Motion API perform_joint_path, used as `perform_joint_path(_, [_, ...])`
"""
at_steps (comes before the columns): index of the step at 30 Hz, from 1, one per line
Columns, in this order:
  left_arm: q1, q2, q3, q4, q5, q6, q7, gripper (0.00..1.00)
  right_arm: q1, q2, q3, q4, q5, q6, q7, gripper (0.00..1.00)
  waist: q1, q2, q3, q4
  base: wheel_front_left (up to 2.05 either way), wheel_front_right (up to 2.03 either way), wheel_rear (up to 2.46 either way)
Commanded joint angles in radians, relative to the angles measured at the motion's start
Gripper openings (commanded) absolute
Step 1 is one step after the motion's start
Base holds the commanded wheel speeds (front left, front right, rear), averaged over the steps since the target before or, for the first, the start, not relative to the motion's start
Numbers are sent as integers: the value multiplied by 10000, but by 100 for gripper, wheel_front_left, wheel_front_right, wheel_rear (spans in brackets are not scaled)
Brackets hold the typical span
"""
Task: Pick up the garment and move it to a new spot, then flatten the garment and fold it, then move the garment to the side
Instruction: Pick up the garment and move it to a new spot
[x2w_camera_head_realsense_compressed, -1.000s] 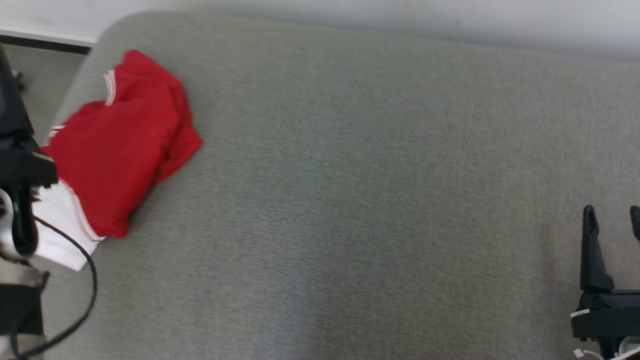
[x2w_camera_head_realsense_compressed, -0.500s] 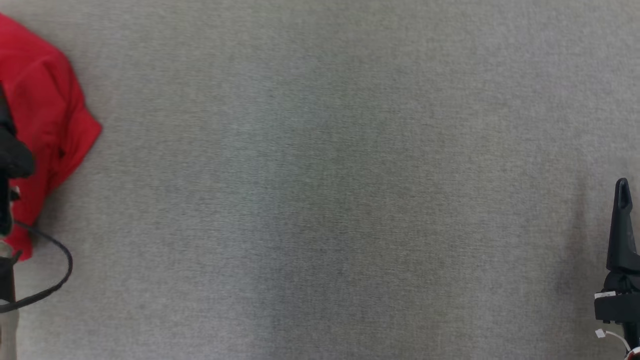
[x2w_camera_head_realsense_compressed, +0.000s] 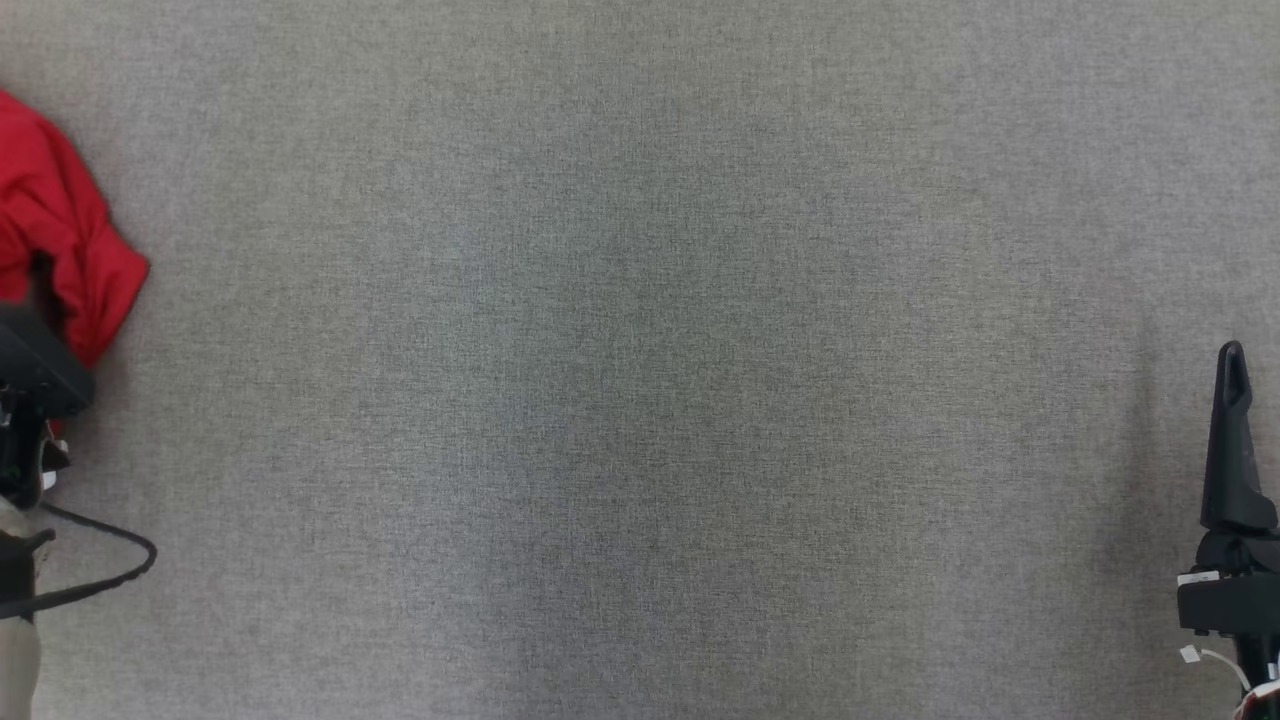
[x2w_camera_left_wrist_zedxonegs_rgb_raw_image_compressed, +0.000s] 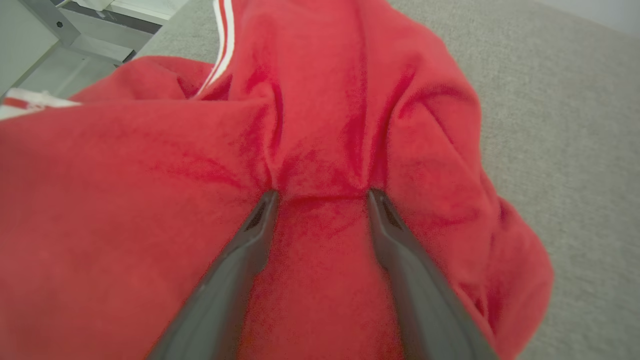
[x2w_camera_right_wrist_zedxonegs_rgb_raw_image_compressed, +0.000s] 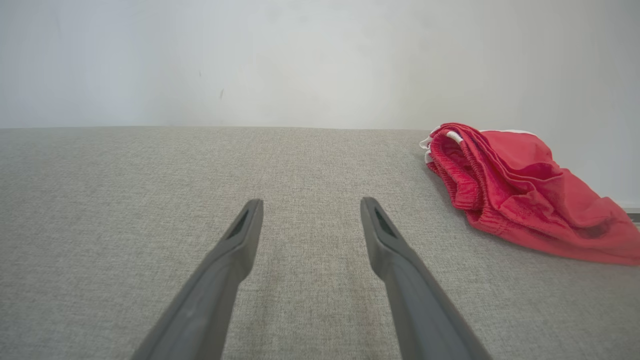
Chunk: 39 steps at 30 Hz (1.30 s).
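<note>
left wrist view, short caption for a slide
Open jaws pressing into the bunched red garment on a grey surface

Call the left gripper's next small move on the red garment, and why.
Probably close the left gripper on the red garment. Its fingers are spread and pressed into the cloth, with a ridge of fabric bunched between the tips, so a pinch should catch it. The right gripper is open, well away from it.

I count two soft red cloth garments with white trim on one grey cloth-covered desk. I have two: the left end effector and the right end effector, with two dark fingers each. One thin black cable too.
</note>
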Motion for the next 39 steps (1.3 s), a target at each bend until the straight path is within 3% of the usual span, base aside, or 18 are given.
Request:
perform_joint_path(1, [156, 24, -51, 230, 41, 35, -135, 0, -102, 42, 32, 37, -59, -25, -15, 100, 0, -2, -47, -9, 0, 0, 0])
perform_joint_path(12, [-650, 629, -484, -618, 688, 139, -2904, 0, -143, 336, 475, 1001, 166, -25, -480, 100, 0, -2, -1289, 3, 0, 0, 0])
perform_joint_path(19, [-1539, 399, -1321, -2335, 1148, 73, -3160, 0, -54, 713, 710, 1804, 242, -25, -872, 100, 0, -2, -2205, -215, 0, 0, 0])
perform_joint_path(27, [-2171, -454, -2358, -5347, 1015, 24, -1801, 0, -127, 1121, 729, 2471, 341, -25, -1219, 100, 0, -2, -2675, -1224, 0, 0, 0])
perform_joint_path(29, [-2220, -591, -2468, -5622, 985, 25, -1636, 0, -164, 1143, 756, 2564, 371, -25, -1240, 100, 0, -2, -2695, -1394, 0, 0, 0])
perform_joint_path(34, [-2246, -1605, -3116, -6560, 846, 82, -1122, 0, -304, 1249, 733, 2917, 447, -25, -1351, 100, 0, -2, -2728, -2146, 0, 0, 0])
perform_joint_path(39, [-1847, -2597, -3727, -6592, 700, 180, -1100, 0, -378, 1314, 736, 3118, 487, -25, -1388, 100, 0, -2, -2697, -2698, 0, 0, 0])
